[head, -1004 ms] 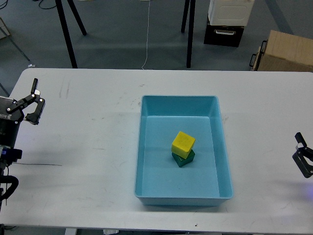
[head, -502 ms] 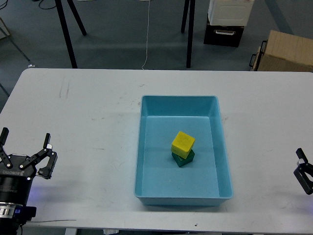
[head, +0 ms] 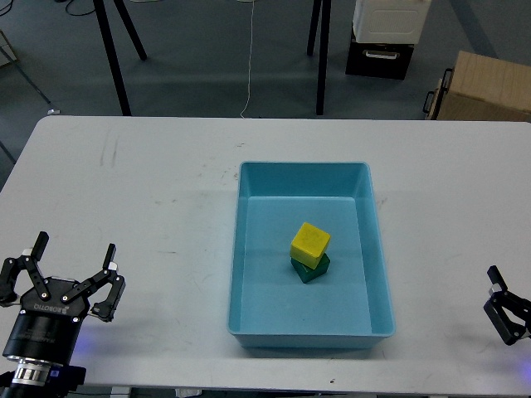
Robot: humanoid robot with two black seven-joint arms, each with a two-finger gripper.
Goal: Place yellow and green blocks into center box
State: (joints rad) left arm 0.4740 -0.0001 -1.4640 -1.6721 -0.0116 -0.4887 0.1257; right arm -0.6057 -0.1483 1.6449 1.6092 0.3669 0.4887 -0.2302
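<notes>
A light blue box [head: 377, 249] sits in the middle of the white table. Inside it a yellow block [head: 310, 243] rests on top of a green block [head: 313, 268], a little right of the box's centre. My left gripper [head: 60, 274] is open and empty at the table's front left, far from the box. My right gripper [head: 508, 308] is at the front right edge of the view, partly cut off; it looks open and empty.
Beyond the table's far edge stand black stand legs [head: 112, 54], a wooden cabinet [head: 485, 87] and a black and white case [head: 386, 37]. A thin white cable [head: 249, 66] runs on the floor.
My left gripper has moved from the table's left edge down to the front left corner. My right gripper has dropped slightly lower. The blocks and box have not moved.
</notes>
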